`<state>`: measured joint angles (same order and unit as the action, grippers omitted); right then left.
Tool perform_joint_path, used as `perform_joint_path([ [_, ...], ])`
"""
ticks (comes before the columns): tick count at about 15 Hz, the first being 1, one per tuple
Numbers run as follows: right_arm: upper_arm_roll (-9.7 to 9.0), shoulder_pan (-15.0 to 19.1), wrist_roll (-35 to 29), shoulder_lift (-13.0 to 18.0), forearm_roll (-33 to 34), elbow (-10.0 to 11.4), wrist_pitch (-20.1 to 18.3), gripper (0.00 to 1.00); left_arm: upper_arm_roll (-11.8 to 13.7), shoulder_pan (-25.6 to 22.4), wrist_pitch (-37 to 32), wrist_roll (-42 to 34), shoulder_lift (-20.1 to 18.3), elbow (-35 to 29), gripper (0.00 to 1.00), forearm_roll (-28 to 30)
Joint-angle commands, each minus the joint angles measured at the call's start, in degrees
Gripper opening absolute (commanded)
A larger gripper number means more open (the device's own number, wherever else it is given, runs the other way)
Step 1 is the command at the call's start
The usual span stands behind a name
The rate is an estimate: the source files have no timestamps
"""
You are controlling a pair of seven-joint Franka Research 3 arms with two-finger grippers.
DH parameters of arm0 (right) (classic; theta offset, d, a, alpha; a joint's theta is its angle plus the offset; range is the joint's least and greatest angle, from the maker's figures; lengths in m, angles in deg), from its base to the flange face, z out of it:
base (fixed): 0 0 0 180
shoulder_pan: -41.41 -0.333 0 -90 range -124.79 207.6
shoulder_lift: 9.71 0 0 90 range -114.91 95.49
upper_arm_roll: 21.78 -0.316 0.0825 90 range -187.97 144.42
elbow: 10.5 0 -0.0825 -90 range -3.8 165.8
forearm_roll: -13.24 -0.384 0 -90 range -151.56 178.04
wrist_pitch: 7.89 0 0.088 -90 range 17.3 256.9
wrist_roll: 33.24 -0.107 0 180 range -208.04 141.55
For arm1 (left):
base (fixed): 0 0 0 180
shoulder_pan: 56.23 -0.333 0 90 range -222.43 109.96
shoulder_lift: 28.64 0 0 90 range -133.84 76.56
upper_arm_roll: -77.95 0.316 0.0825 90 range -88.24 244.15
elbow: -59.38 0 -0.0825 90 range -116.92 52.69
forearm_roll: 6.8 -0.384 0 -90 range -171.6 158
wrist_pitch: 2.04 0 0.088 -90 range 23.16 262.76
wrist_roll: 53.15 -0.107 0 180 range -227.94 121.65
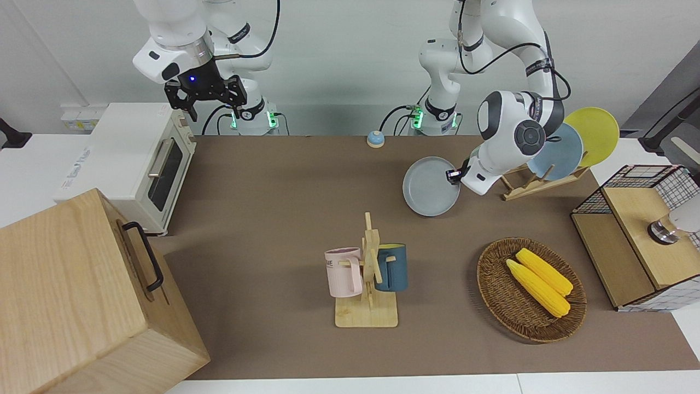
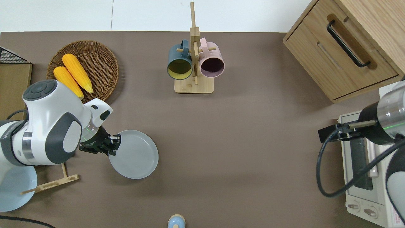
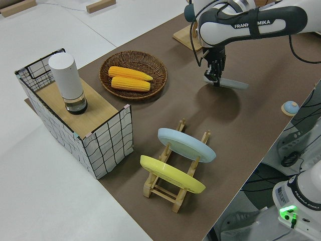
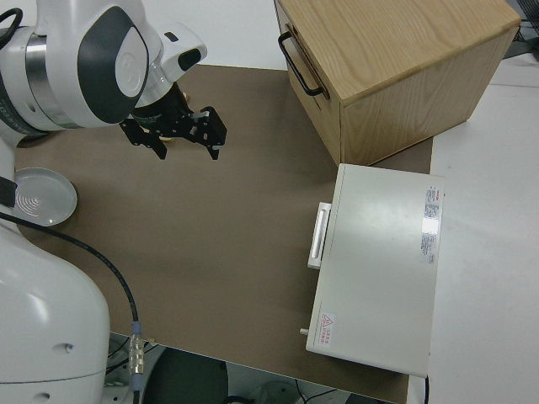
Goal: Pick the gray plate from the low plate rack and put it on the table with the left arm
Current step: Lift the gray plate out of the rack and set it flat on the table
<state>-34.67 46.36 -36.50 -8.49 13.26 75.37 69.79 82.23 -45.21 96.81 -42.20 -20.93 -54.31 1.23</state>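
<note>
The gray plate (image 1: pixel 429 189) hangs clearly tilted a little above the table (image 1: pixel 284 219), over bare tabletop between the low plate rack (image 1: pixel 538 183) and the table's middle. It also shows in the overhead view (image 2: pixel 136 155) and the left side view (image 3: pixel 231 83). My left gripper (image 1: pixel 454 176) is shut on the plate's rim, on the rack's side; it also shows in the overhead view (image 2: pixel 114 148). The rack holds a blue plate (image 1: pixel 563 153) and a yellow plate (image 1: pixel 596 134). My right gripper (image 1: pixel 205 101) is parked and open.
An upright mug stand (image 1: pixel 369 273) with two mugs stands mid-table. A wicker basket (image 1: pixel 495 284) with corn and a wire crate (image 1: pixel 640 230) are at the left arm's end. A small bell (image 1: pixel 375 139), a toaster oven (image 1: pixel 136 164) and a wooden cabinet (image 1: pixel 82 295) are also here.
</note>
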Motion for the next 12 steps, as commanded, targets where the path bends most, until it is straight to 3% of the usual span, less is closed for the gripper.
perform_joint_path([
  [1,-0.38,0.85,0.19,0.27,-0.2,-0.35,-0.87,0.99,1.61,1.02,-0.31,-0.23,-0.85,-0.93,0.8,-2.83],
  [4,-0.38,0.76,0.19,0.27,-0.2,-0.35,-0.87,0.99,1.7,1.02,-0.49,0.74,-0.94,1.88,0.99,-4.25],
  [8,-0.38,0.85,0.19,0.27,-0.2,-0.35,-0.87,0.99,1.44,1.54,1.43,6.44,-1.38,6.63,1.0,-9.42],
  [12,-0.38,0.76,0.19,0.27,-0.2,-0.35,-0.87,0.99,1.17,1.46,1.97,5.84,-1.99,11.99,0.99,-11.02],
])
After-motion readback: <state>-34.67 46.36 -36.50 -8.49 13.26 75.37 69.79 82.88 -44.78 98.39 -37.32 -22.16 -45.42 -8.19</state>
